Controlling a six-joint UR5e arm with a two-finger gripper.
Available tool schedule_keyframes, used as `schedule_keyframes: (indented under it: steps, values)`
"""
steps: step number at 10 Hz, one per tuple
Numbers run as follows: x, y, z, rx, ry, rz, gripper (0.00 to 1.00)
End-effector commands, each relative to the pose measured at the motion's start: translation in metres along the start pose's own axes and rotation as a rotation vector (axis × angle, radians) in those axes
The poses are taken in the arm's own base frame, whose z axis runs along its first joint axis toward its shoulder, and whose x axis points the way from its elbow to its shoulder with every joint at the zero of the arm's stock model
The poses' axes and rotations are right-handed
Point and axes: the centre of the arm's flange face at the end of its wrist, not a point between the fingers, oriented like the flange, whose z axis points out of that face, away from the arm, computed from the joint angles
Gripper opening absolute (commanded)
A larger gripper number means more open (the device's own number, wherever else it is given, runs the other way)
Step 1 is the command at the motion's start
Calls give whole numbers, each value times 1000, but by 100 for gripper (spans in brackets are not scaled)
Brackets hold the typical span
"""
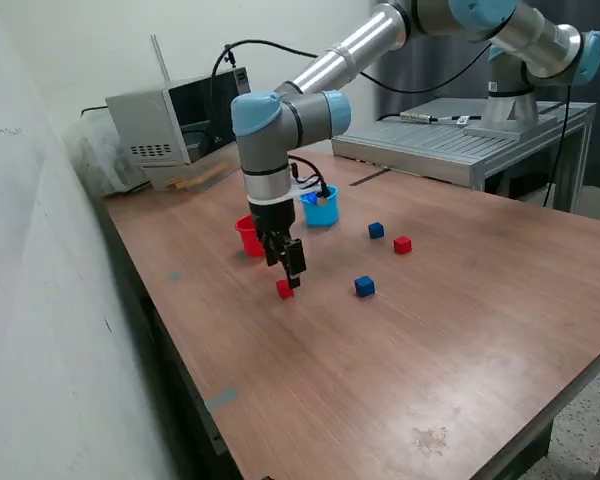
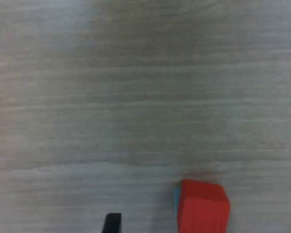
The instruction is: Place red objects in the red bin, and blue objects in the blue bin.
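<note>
A tiny red cube (image 1: 285, 289) lies on the wooden table, and my gripper (image 1: 291, 274) hangs just over it. In the wrist view this red cube (image 2: 203, 208) sits between the two dark fingertips (image 2: 111, 222), nearer one side and touching neither; the gripper (image 2: 204, 225) is open. A second red cube (image 1: 402, 245) lies toward the exterior view's right. One dark blue cube (image 1: 376, 231) sits beside it and another (image 1: 364, 286) lies nearer the front. The red bin (image 1: 247, 236) stands just behind the gripper, partly hidden by the arm. The blue bin (image 1: 322, 207) stands further back.
A grey box-shaped appliance (image 1: 170, 125) with cables stands at the back of the table (image 1: 380, 380). A raised metal platform (image 1: 450, 140) carries the arm's base at the back right. A white wall runs along the exterior view's left.
</note>
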Motion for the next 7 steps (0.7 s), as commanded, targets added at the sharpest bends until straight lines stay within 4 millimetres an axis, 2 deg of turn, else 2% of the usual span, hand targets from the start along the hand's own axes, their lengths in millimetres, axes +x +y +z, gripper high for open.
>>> schedule_keyframes:
  steps: [1,4,7]
  values:
    - [-1,2,6,3,6,2,100]
    - [1,2,7,5,8,2,100]
    - [9,-2,17,20,7,-8,100]
